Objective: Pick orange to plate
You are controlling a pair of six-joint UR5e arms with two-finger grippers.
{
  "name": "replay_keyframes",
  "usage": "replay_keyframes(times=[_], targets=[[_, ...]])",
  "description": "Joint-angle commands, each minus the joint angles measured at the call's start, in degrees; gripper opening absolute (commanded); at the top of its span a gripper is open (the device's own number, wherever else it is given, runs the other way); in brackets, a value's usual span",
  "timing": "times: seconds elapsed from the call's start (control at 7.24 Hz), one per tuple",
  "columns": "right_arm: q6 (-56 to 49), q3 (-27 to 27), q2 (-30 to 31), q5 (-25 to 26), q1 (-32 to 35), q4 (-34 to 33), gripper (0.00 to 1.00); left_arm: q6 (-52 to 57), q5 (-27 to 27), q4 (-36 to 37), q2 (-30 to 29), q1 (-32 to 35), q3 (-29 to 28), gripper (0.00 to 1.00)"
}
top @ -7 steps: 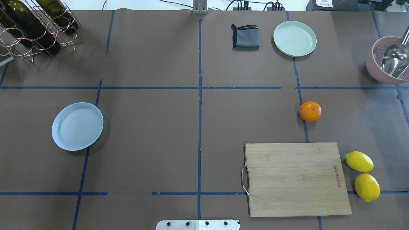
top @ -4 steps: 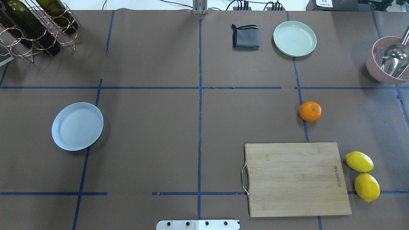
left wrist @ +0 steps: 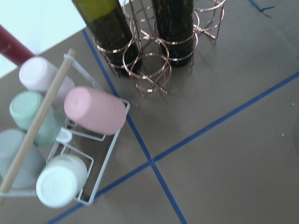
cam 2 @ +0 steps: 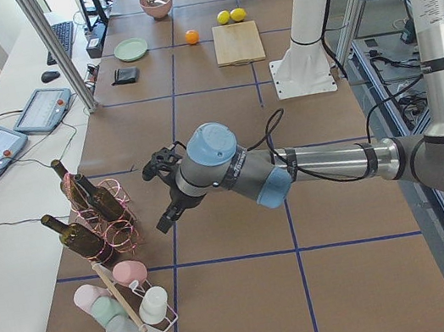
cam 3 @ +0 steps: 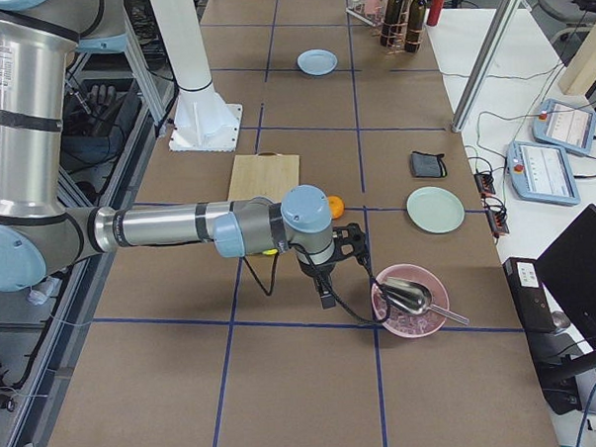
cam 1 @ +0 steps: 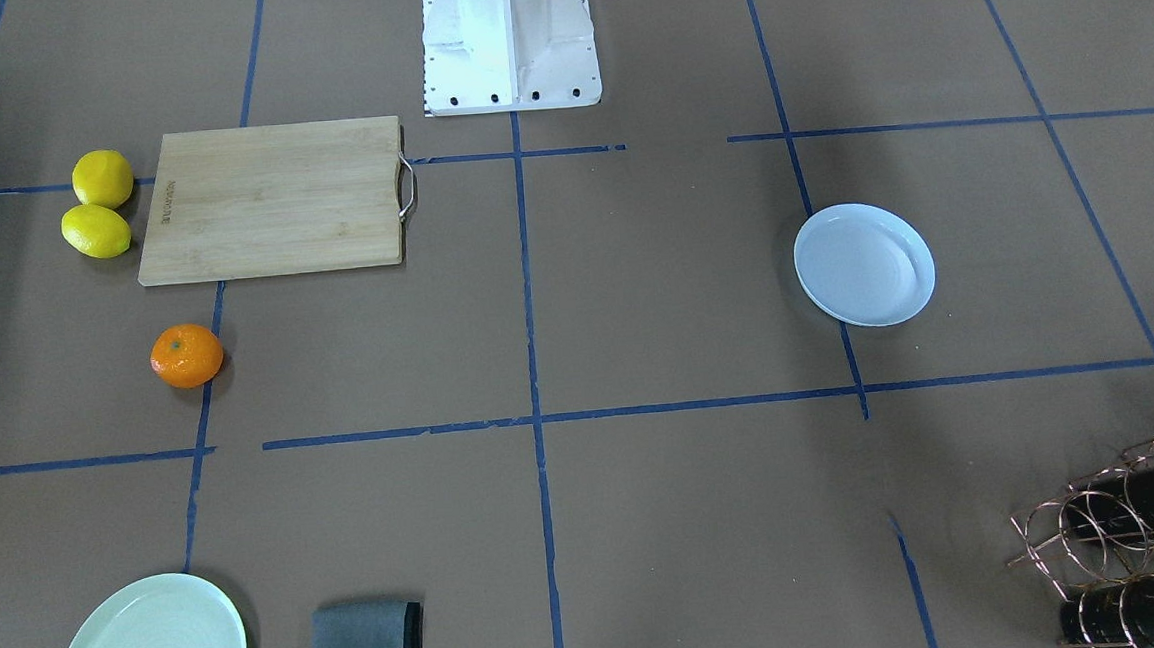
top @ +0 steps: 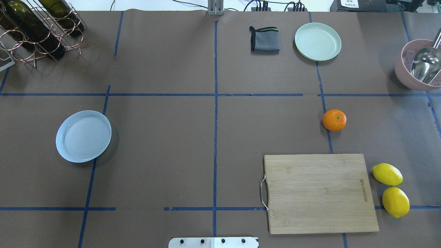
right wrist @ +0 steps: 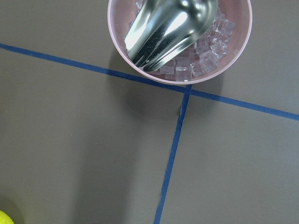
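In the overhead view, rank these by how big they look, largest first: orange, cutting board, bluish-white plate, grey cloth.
1. cutting board
2. plate
3. grey cloth
4. orange, only a little smaller than the cloth

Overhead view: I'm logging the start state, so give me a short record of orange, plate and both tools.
orange: on the table beyond the cutting board, untouched
plate: empty, on the robot's left side, far from the orange
left tool: above the table by the bottle rack; state unclear
right tool: above the table by the pink bowl; state unclear

Orange [cam 1: 186, 356] far from plate [cam 1: 864, 264]
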State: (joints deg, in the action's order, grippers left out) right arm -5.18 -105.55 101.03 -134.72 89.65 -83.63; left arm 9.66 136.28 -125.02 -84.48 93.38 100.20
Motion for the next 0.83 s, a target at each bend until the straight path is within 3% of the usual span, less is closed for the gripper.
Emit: replay_keyframes(times=[0.0,0.14,0.28,0.55,0.69], targets=[[-0.1,0.1,0.7,-0.1,0.0,0.1,1.00,-7.4,4.3,-9.4,-1.7,-3.4,-2.4,1.00],[-0.1,0.1,1.3,-0.5,0.0,0.7,1.00,-11.3,4.7,-16.3,-1.2,-10.8,-2.6,1.00],[0.0,0.3,1.5,-0.5,0.0,0.8,1.00,-24.8,3.2,-16.7,-1.2,-19.2,-3.0,1.00],[0.0,0.2,2.2,-0.5,0.0,0.9,1.00,-37.5,-9.9,-16.7,-0.9,-27.1,-2.8,1.00],[-0.1,0.1,2.5,-0.5,0.0,0.9,1.00,-44.7,-13.5,-16.9,-0.3,-30.9,-2.7,0.96]])
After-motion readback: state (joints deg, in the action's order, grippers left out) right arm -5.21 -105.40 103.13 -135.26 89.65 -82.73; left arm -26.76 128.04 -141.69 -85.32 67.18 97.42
